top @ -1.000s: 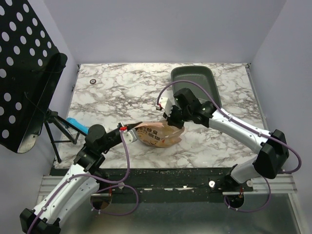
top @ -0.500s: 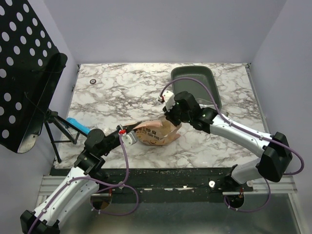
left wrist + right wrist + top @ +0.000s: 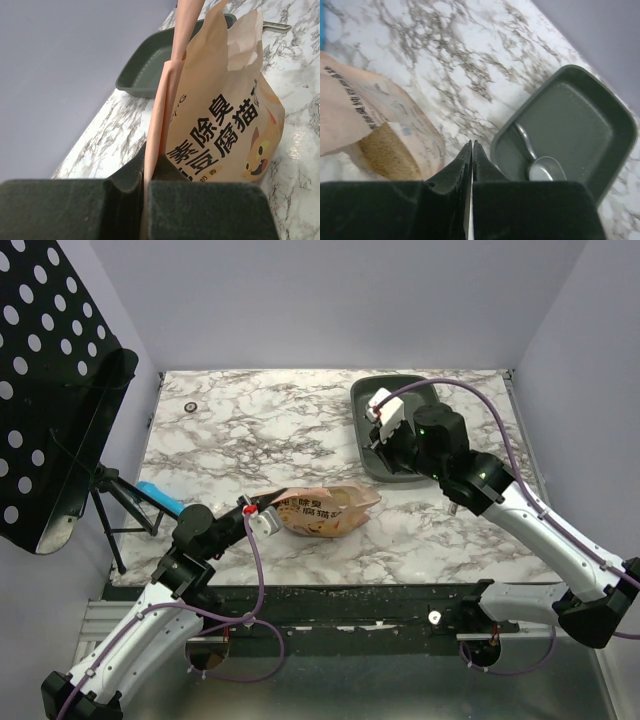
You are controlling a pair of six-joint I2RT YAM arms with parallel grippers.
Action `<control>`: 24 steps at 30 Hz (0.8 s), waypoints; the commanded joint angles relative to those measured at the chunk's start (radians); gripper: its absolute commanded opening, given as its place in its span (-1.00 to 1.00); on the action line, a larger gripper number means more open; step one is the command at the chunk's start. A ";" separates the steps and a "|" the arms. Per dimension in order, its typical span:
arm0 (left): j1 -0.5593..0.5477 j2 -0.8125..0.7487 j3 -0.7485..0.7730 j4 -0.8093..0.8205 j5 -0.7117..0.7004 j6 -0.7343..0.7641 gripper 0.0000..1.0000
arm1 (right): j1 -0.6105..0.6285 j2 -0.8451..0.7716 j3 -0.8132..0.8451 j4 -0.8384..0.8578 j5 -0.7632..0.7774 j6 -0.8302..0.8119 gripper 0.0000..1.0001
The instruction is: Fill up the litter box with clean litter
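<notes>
Step in hand: probably tearing the bag's end open, with the bag (image 3: 325,510) kept steady meanwhile.
Doing it well: spread the right jaws wider before descending; close on the edge of the bag's end; stay clear of the box rim; keep the bag's end from sagging and spilling.
Left jaws: clamped on the bag's folded edge, raised above the table's middle.
Right jaws: all but closed, gripping nothing, above the box's left rim.
Litter box: table's far right corner, no granules inside; just under the right jaws, well apart from the left.
Clean litter (image 3: 382,155): tan granules showing at the bag's end facing the box; open mouth or window, cannot tell.
</notes>
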 commanded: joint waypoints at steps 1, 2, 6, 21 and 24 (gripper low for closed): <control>-0.002 -0.032 0.039 0.142 -0.033 0.009 -0.96 | 0.002 0.038 0.024 -0.113 -0.170 -0.032 -0.99; -0.002 -0.033 0.039 0.143 -0.033 0.009 -0.96 | 0.002 0.049 0.026 -0.123 -0.195 -0.031 -0.99; -0.002 -0.028 0.038 0.145 -0.031 0.009 -0.96 | 0.002 0.089 0.018 -0.143 -0.282 -0.028 -0.99; 0.000 -0.024 0.044 0.148 -0.031 0.000 -0.96 | 0.024 0.198 -0.025 -0.173 -0.448 -0.037 -0.99; -0.002 -0.027 0.041 0.151 -0.028 -0.004 -0.96 | 0.028 0.228 -0.037 -0.163 -0.443 -0.038 -0.99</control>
